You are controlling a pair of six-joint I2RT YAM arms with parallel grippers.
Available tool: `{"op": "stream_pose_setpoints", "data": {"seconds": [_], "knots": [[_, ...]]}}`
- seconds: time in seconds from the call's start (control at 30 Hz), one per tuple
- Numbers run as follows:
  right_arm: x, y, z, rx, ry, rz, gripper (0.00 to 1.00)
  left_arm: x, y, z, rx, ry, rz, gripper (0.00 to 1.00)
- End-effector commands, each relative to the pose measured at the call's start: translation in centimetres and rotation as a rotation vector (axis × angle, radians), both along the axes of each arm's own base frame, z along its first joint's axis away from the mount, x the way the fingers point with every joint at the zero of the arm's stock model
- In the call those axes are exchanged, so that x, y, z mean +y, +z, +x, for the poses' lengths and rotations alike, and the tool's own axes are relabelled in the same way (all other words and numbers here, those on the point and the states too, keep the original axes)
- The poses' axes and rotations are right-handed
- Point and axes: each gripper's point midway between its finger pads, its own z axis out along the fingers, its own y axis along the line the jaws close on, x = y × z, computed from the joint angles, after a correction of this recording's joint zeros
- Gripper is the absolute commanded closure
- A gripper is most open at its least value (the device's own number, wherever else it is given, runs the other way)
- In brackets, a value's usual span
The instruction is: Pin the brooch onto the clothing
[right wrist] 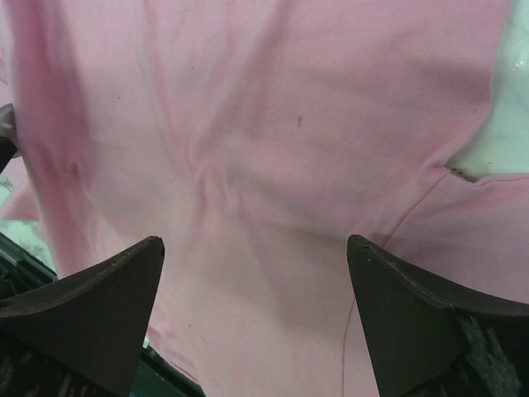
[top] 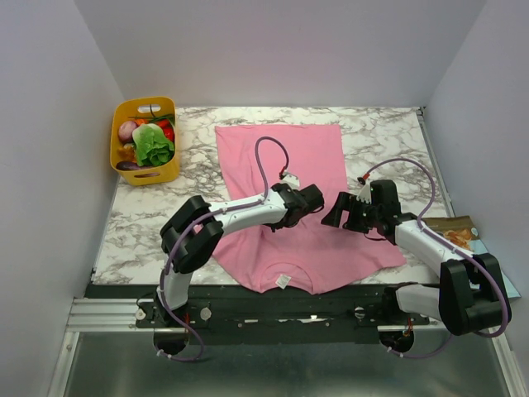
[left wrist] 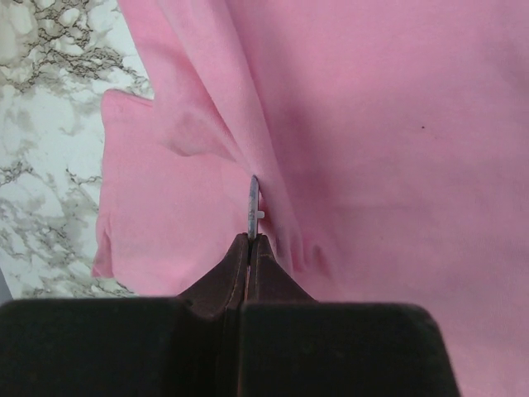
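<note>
The pink T-shirt (top: 281, 149) lies flat on the marble table, its white label (top: 283, 281) at the near edge. My left gripper (top: 320, 198) is over the shirt's middle, shut on the brooch (left wrist: 253, 207). The brooch is a thin grey disc seen edge-on, sticking out of the closed fingertips just above a fold in the shirt (left wrist: 397, 124). My right gripper (top: 334, 213) is open and empty, close to the left one. In the right wrist view its fingers (right wrist: 107, 289) are spread wide over wrinkled pink cloth (right wrist: 289, 99). I cannot see the brooch in the top view.
A yellow basket (top: 147, 102) of vegetables stands at the back left of the table (top: 380, 132). A flat printed packet (top: 459, 236) lies at the table's right edge. White walls enclose the table on three sides.
</note>
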Motion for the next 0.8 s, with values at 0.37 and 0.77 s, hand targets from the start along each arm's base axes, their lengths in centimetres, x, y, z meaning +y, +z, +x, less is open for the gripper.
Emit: {"op": "stream_pose_setpoints", "data": {"seconds": [0.37,0.77], "knots": [[1.5,1.4,0.9,-0.06,0.053,-0.023,0.0,-1.2,0.8,0.0,-0.035,-0.002,-0.255,1.0],[6.6,2.8,1.1,-0.126,0.192,0.03,0.04,-1.4,1.9,-0.1,-0.072,-0.035,-0.539,1.0]]}}
